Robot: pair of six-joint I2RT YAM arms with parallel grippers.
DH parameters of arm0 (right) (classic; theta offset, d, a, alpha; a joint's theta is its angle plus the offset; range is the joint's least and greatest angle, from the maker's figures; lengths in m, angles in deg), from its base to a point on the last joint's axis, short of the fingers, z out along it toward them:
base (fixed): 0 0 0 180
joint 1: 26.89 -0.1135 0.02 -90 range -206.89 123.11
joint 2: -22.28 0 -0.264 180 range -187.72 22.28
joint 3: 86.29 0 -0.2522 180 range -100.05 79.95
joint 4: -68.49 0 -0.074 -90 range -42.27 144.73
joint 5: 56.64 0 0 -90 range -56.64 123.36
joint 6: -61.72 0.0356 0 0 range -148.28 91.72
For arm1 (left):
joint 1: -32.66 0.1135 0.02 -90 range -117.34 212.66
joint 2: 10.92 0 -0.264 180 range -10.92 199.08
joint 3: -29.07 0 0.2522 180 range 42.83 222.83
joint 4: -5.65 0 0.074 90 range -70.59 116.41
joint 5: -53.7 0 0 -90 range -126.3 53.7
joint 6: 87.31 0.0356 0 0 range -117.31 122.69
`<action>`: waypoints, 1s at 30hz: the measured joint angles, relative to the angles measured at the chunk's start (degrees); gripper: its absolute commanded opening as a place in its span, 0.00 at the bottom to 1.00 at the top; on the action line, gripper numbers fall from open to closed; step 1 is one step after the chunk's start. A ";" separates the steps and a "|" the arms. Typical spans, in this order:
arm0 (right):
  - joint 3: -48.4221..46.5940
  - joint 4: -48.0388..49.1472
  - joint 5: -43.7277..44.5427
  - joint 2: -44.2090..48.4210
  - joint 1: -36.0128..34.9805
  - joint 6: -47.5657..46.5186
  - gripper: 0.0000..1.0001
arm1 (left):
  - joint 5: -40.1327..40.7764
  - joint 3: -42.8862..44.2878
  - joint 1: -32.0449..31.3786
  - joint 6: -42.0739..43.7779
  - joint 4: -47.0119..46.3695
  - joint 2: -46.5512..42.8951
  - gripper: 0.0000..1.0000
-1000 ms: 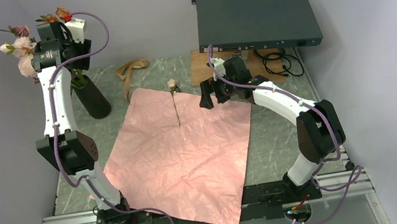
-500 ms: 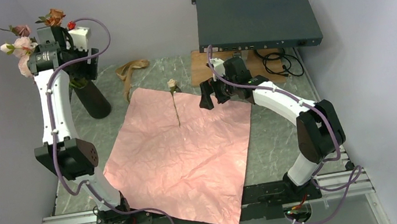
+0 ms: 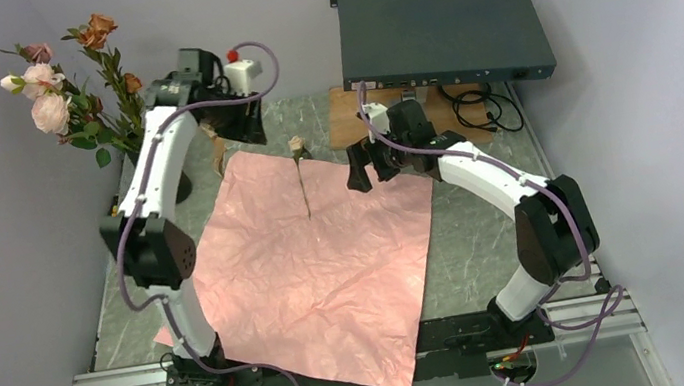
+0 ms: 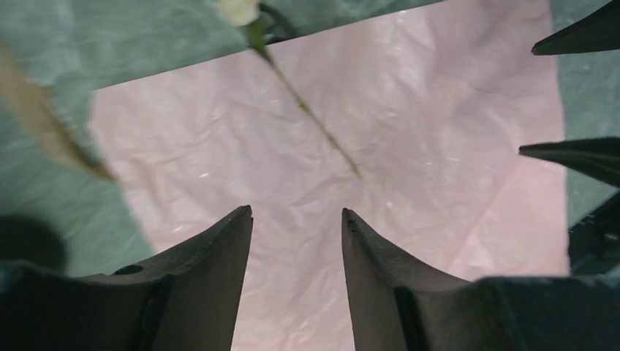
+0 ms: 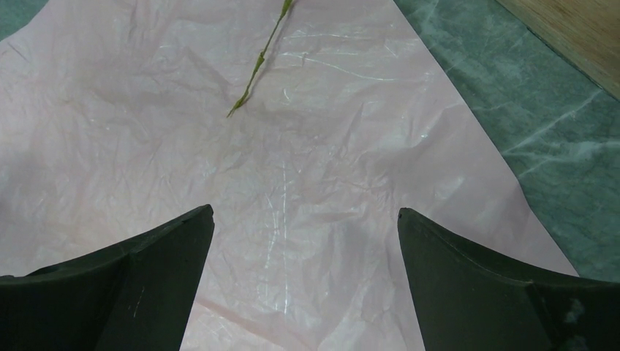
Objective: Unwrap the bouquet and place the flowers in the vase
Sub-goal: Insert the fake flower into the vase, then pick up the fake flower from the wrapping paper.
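Note:
Several pink, cream and rust flowers (image 3: 53,102) stand in the black vase (image 3: 181,185) at the back left, which my left arm mostly hides. One cream rose (image 3: 296,145) lies on the flat pink paper (image 3: 318,267), stem toward me. My left gripper (image 3: 243,126) hangs open and empty just left of that rose. In the left wrist view the gripper (image 4: 297,213) is over the paper with the rose stem (image 4: 307,113) ahead. My right gripper (image 3: 356,176) stands wide open and empty at the paper's right corner, and its wrist view (image 5: 305,210) shows the stem end (image 5: 256,66).
A tan ribbon (image 3: 217,155) lies behind the paper's back corner. A dark grey rack box (image 3: 442,32) sits at the back right above a wooden board (image 3: 352,116) and black cables (image 3: 480,111). Grey walls close in both sides.
My left arm has swung away from the vase, right and down toward the single rose, leaving the flowers standing in the vase. The right arm has barely moved.

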 measured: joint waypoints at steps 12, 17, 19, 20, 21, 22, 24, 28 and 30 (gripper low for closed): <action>2.82 -1.09 2.93 4.37 0.00 -1.09 1.00 | -7.37 4.79 -3.02 -16.46 -1.18 20.26 0.52; 2.95 -1.86 3.13 4.37 0.00 -1.22 1.00 | -6.69 7.93 -3.17 -19.34 -2.51 23.39 0.42; 2.95 -2.03 3.13 4.35 0.00 -1.27 1.00 | -5.66 8.98 -3.41 -20.39 -3.32 24.55 0.37; 2.95 -2.12 3.13 4.33 0.00 -1.31 1.00 | -5.18 9.35 -3.52 -20.87 -3.67 25.18 0.35; 2.93 -2.25 3.13 4.31 0.00 -1.40 1.00 | -4.61 9.55 -3.63 -21.22 -3.96 25.70 0.34; 2.91 -2.32 3.13 4.28 0.00 -1.46 1.00 | -3.89 9.68 -3.74 -21.44 -4.13 26.21 0.33; 2.84 -2.34 3.13 4.20 0.00 -1.49 1.00 | -2.32 9.68 -3.98 -21.81 -4.33 27.21 0.32; 2.73 -2.47 3.13 4.00 0.00 -1.46 1.00 | 0.33 9.68 -4.57 -21.75 -5.75 28.76 0.31; 2.71 -2.54 3.15 3.89 0.00 -1.49 1.00 | 1.62 9.68 -5.03 -21.49 -6.58 29.11 0.28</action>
